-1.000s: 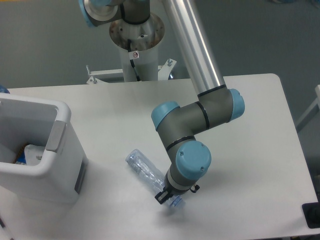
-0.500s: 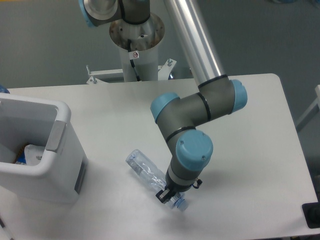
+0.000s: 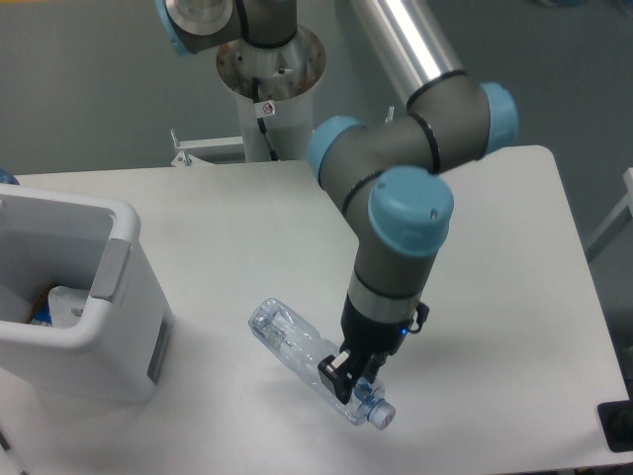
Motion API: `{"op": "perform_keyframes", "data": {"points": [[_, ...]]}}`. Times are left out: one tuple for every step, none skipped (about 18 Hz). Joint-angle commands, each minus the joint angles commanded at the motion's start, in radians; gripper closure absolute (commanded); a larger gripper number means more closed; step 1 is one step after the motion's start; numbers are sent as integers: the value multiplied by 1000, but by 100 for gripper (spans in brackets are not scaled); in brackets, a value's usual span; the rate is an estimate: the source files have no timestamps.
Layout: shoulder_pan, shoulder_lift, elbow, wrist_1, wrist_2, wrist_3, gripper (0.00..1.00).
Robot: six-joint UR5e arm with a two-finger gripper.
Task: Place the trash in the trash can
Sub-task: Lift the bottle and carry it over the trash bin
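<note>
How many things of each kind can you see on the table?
Clear plastic bottle: 1
White trash can: 1
Robot arm with pincer: 1
Total: 3

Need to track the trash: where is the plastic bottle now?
The plastic bottle is near the table's front edge, right of the trash can, with the gripper at its capped end.

Trash can [image 3: 109,327] cut off at left edge, contents indistinct.

We see bottle [image 3: 309,359] on tabletop [image 3: 247,228] at 6 o'clock, hand [image 3: 348,379] on its cap end; trash can [image 3: 84,317] at 9 o'clock.
</note>
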Motion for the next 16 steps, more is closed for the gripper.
{"op": "perform_keyframes", "data": {"points": [[-2, 18, 2, 2, -20, 8, 49], [-2, 35, 3, 2, -41, 20, 49], [-5, 46, 9, 2, -60, 29, 49], [-6, 54, 14, 2, -72, 32, 49], [-8, 63, 24, 2, -78, 34, 49], [-12, 72, 40, 2, -80, 40, 49], [-23, 75, 60, 3, -82, 54, 49], [-34, 83, 75, 6, -83, 69, 49], [-41, 97, 86, 17, -83, 84, 49], [-51, 103, 90, 40, -83, 100, 48], [-60, 106, 92, 66, -83, 110, 48], [-72, 112, 95, 89, -83, 112, 48], [-89, 118, 101, 103, -83, 112, 48], [-104, 124, 107, 109, -83, 112, 48], [-118, 134, 110, 110, -85, 113, 48], [-132, 141, 112, 115, -85, 114, 48]]}}
